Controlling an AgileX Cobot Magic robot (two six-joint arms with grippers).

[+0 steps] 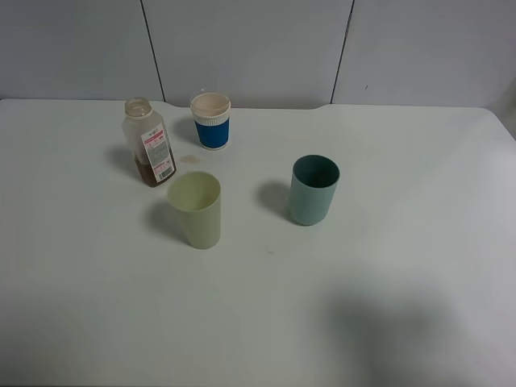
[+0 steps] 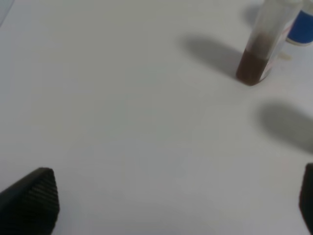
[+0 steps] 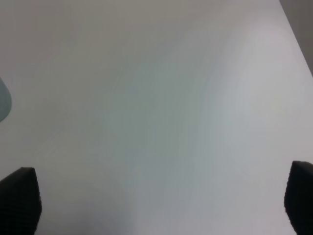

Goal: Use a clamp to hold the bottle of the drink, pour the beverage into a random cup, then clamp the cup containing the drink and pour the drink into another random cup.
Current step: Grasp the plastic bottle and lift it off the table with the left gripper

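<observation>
Bottle (image 2: pixel 264 44) upright, well apart from spread left jaws

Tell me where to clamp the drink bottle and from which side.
I'd clamp the bottle mid-body, below the neck, coming from its open left side: it stands upright and uncapped, with the blue cup and pale green cup close on its right.

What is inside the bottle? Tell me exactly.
The bottle holds a shallow layer of brown drink at its bottom; the rest looks empty. Its label covers part of the side, hiding the level there.
</observation>
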